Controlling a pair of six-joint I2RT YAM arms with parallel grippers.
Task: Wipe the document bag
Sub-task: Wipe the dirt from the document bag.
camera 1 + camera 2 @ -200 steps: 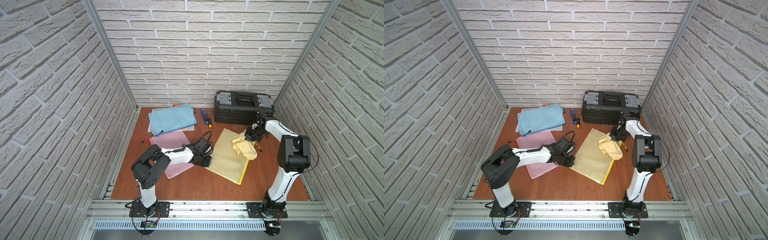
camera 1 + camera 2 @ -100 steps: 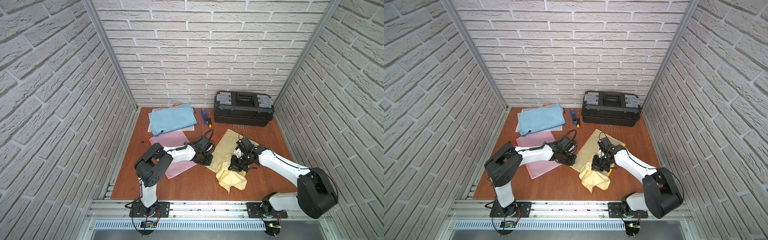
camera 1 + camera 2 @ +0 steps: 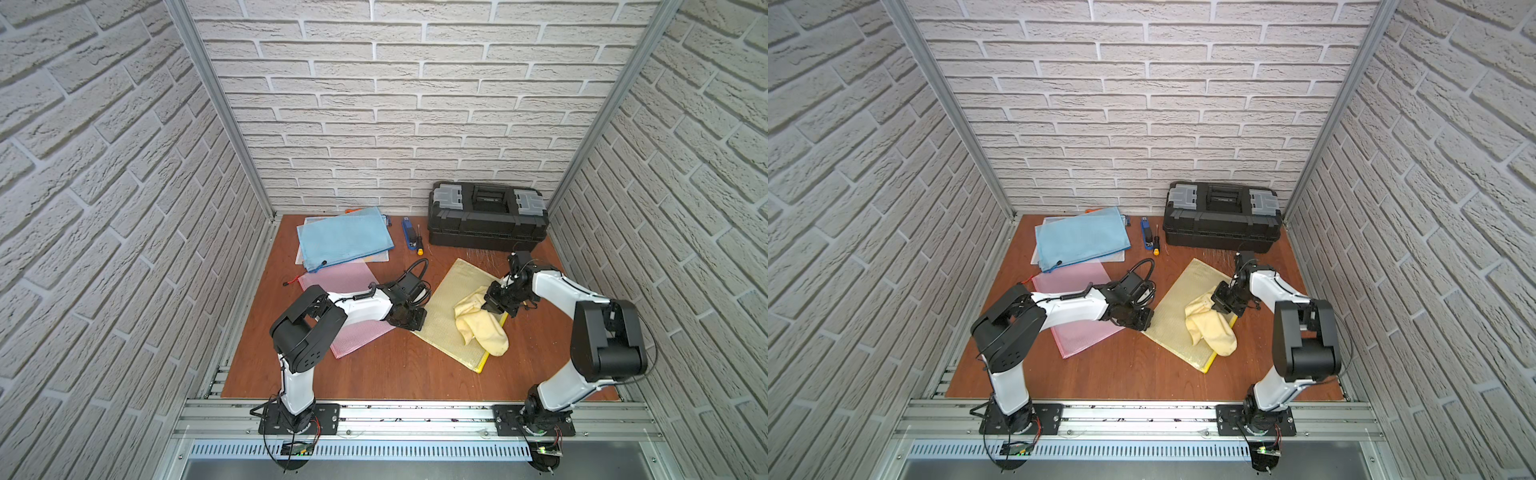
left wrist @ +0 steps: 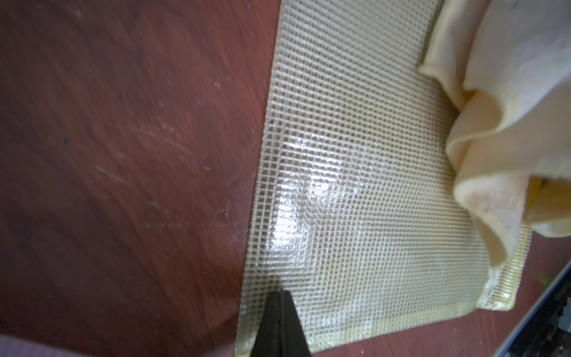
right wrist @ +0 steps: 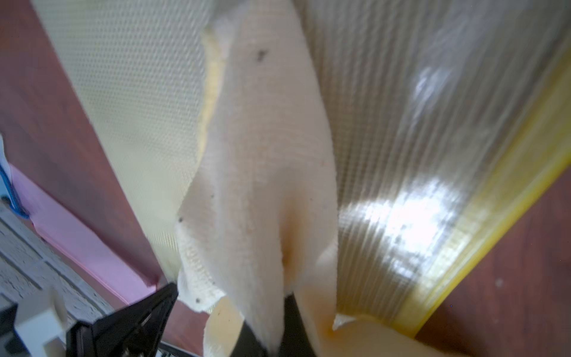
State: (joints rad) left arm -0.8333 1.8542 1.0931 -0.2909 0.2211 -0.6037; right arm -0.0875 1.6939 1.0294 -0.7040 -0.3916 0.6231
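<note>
I have my left arm [image 3: 357, 306] folded at a raised elbow, forearm stretched out low and almost level, wrist tipped down. The left gripper [image 3: 409, 321] points at the surface under it, both fingers [image 4: 279, 321] pressed flat together. My right arm [image 3: 557, 286] stands up from its base with the elbow high, forearm reaching forward, wrist bent down and inward. The right gripper [image 3: 491, 305] is clamped tight on the cloth [image 3: 482, 332], which bunches just past its fingertips.
</note>
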